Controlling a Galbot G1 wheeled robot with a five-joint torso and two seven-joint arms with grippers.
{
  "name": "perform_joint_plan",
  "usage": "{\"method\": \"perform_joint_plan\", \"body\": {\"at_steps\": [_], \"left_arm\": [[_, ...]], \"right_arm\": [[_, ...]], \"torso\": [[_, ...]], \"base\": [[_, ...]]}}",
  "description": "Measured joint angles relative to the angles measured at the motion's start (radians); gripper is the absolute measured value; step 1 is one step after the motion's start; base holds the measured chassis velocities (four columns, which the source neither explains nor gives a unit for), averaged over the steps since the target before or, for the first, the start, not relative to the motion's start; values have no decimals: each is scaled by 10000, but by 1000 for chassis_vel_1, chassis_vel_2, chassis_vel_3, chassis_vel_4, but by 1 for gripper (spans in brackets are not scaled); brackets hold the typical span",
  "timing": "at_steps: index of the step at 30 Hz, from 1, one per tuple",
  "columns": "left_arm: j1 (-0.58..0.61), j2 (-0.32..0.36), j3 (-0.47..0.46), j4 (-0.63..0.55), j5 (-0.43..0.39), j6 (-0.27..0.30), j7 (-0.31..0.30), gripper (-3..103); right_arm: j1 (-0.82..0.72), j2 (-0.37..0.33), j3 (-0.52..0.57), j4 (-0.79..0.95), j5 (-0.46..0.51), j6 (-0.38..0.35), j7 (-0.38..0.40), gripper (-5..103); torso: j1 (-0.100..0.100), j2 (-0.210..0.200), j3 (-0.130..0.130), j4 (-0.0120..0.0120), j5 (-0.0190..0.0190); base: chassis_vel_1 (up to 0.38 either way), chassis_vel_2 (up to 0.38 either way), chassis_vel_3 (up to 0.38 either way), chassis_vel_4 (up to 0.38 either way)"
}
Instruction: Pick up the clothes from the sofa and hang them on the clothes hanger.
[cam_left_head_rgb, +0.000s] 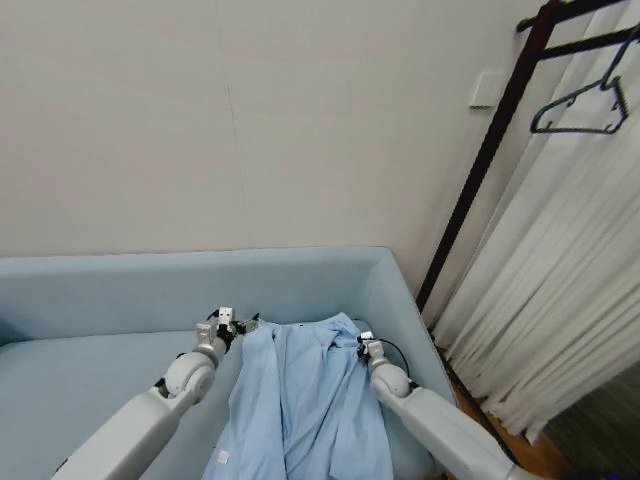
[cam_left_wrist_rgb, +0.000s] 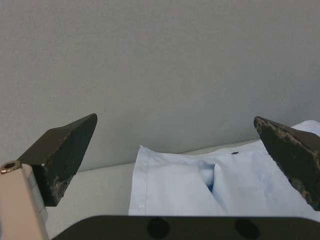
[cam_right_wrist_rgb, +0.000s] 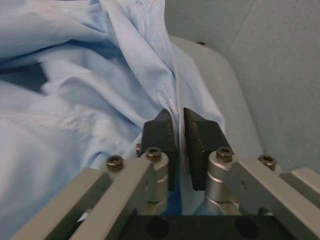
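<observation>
A light-blue sofa (cam_left_head_rgb: 90, 290) fills the lower left, its backrest against the wall. The left gripper (cam_left_head_rgb: 237, 322) sits at the upper left corner of a pale blue shirt (cam_left_head_rgb: 300, 400). In the left wrist view its fingers (cam_left_wrist_rgb: 65, 150) stand wide apart, and the shirt's edge lies on the seat ahead of them with no pad touching cloth. The shirt lies spread on the seat cushion, close to the sofa's right armrest. The right gripper (cam_left_head_rgb: 363, 343) is at the shirt's upper right corner, its pads (cam_right_wrist_rgb: 161, 132) pressed together on a raised fold of the fabric. Farther right stands a black clothes rack (cam_left_head_rgb: 480, 170). A dark hanger (cam_left_head_rgb: 580, 110) hangs from its top bar, empty, in front of a white curtain (cam_left_head_rgb: 560, 300).
</observation>
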Motion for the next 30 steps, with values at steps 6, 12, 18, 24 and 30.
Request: {"method": "perform_joint_plan", "body": {"at_steps": [6, 12, 18, 24, 30], "left_arm": [[123, 159, -263, -383, -2, 13, -2, 100], [432, 478, -820, -1141, -223, -12, -4, 100], [2689, 581, -4162, -3652, -262, 446, -142, 100], [4824, 352, -7249, -5625, -244, 526, 448, 100], [6351, -340, -9670, -6560, 58, 69, 1425, 100]], "right_arm": [[-715, -299, 903, 1564, 810, -203, 99, 28], [-1393, -1399, 2471, 4609, 1959, -491, 1014, 51], [-1391, -3577, 5561, 7881, 4233, -560, 3621, 83], [-1193, -4856, 7819, 9586, 6001, -928, 4212, 99], [800, -5884, 7616, 9379, 5864, -1186, 3787, 100]], "torso": [[0, 0, 0, 3, 0], [-1, 0, -1, -2, -3], [0, 1, -2, -1, 0], [-3, 1, -4, -1, 0], [-4, 2, -4, 11, -4]], "base": [[0, 0, 0, 0], [0, 0, 0, 0], [0, 0, 0, 0], [0, 0, 0, 0], [0, 0, 0, 0]]}}
